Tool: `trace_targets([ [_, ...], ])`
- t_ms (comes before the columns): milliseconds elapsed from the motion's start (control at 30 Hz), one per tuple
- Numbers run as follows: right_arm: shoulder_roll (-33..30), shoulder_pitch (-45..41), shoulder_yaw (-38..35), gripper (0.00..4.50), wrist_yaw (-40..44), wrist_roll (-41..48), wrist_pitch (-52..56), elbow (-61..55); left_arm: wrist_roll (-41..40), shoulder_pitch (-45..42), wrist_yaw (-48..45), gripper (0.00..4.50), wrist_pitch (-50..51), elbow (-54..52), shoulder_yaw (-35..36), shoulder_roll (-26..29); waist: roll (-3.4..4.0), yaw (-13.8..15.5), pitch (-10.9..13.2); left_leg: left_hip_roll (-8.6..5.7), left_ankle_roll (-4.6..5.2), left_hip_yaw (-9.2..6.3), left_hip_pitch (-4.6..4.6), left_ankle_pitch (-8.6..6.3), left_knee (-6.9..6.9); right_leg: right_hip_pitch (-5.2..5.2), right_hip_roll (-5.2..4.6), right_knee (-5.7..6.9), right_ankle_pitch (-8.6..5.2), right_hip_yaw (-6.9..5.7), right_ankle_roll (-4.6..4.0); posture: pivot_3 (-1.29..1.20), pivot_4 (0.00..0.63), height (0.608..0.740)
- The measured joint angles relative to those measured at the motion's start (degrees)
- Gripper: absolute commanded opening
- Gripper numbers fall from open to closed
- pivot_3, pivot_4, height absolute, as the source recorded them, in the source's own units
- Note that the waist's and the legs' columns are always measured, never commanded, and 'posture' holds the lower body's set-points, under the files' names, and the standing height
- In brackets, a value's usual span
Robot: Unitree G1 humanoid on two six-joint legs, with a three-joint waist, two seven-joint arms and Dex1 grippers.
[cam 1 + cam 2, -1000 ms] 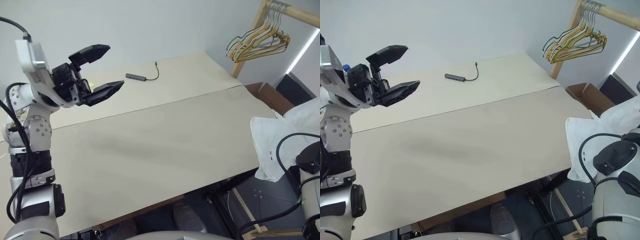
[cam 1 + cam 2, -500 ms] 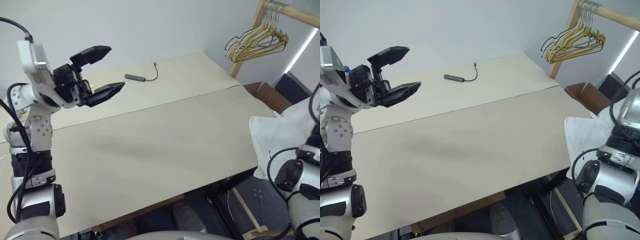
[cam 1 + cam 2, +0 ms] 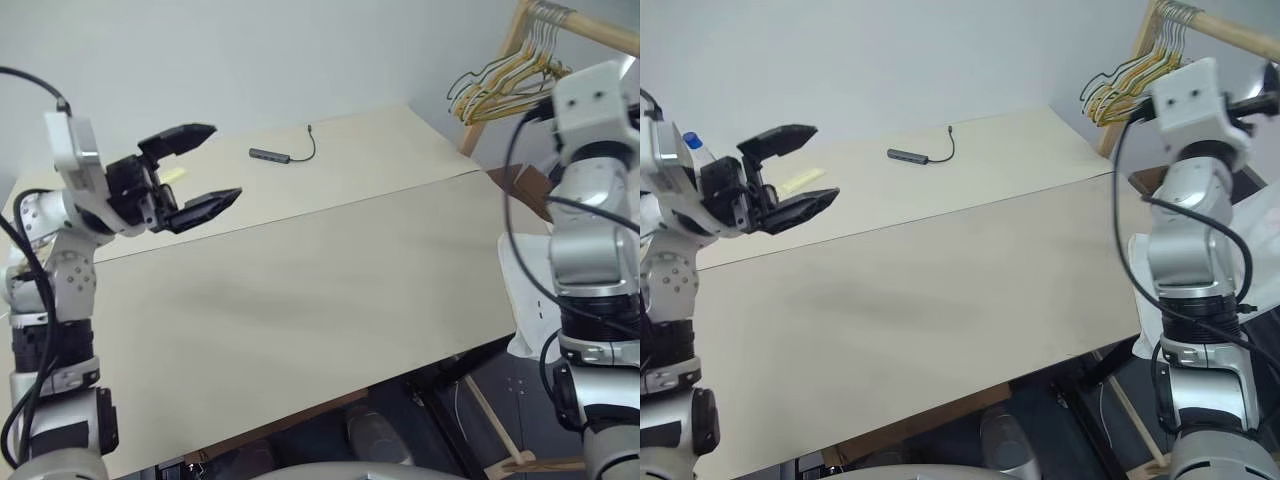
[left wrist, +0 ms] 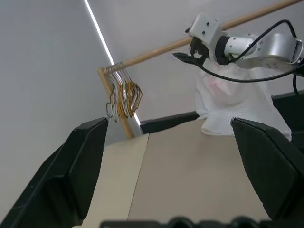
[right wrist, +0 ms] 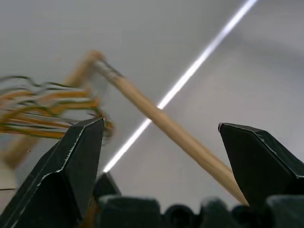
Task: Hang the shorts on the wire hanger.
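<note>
My left hand [image 3: 195, 165] hovers over the tabletop [image 3: 300, 290] toward its ten o'clock corner, black fingers spread wide with nothing between them. Behind the base of the fingers a small pale yellow strip [image 3: 800, 181] lies flat on the tabletop. Further back, near twelve o'clock, a dark USB hub [image 3: 271, 154] rests with its thin cable curling toward the far edge.

My right arm [image 3: 590, 230] is raised at the three o'clock side, reaching up toward the wooden rack [image 3: 590, 30]. My right hand [image 4: 187, 56] shows in the left wrist view, close under the wooden rail, and in its own wrist view the two fingers [image 5: 71, 161] stand wide apart with only the rail [image 5: 166, 128] and the wall beyond them, so it holds nothing.

The shorts [image 4: 232, 99] hang as a bunched white mass off the tabletop's three o'clock edge, below my right arm (a faint pink stain shows on the cloth); in the head view a strip of them [image 3: 522, 290] shows beside my right forearm.

A bunch of yellow and dark wire hangers [image 3: 510, 80] hangs from the rail at about two o'clock. I cannot pick out a single olive-grey hanger among them. A brown cardboard box [image 3: 520, 185] sits beyond the tabletop's corner, under the rack.
</note>
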Motion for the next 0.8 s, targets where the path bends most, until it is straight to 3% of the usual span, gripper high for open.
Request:
trace_targets([
  [200, 0.1, 4.6, 7.8, 4.46, 22.9, 8.0, -1.4, -1.9, 2.7, 12.9, 5.1, 4.5, 1.1, -4.3, 2.4, 0.7, -0.07, 2.2, 0.0, -0.01, 0.02, -0.35, 0.01, -0.02, 0.01, -0.02, -0.04, -0.01, 0.0, -0.04, 0.0, -0.03, 0.0, 0.74],
  [500, -3.2, 8.2, 10.7, 4.46, 44.0, 14.9, -2.3, -5.8, 8.8, 30.7, 12.7, 4.5, 2.7, -14.1, 2.8, 0.6, -0.21, 10.2, 0.0, 0.0, 0.01, -0.31, 0.06, -0.03, -0.01, 0.02, -0.07, -0.04, 0.02, -0.23, -0.03, 0.1, 0.0, 0.74],
  [633, -5.0, 10.9, 14.2, 4.46, 49.7, 14.6, -6.2, -5.9, 9.5, 33.9, 15.4, 4.5, 3.6, -17.5, 2.8, 0.1, -0.32, 14.0, 0.0, 0.03, 0.0, 0.06, 0.06, -0.02, 0.01, 0.02, -0.07, -0.06, 0.04, -0.42, -0.1, 0.13, 0.0, 0.74],
  [800, -5.0, 11.3, 15.3, 4.46, 51.0, 12.7, -8.9, -5.6, 11.0, 36.6, 17.0, 4.5, 3.6, -19.5, 2.5, -0.6, -0.35, 16.3, 0.0, 0.04, -0.01, 0.08, 0.05, -0.02, 0.01, 0.03, -0.04, -0.06, 0.04, -0.51, -0.17, 0.14, 0.0, 0.74],
])
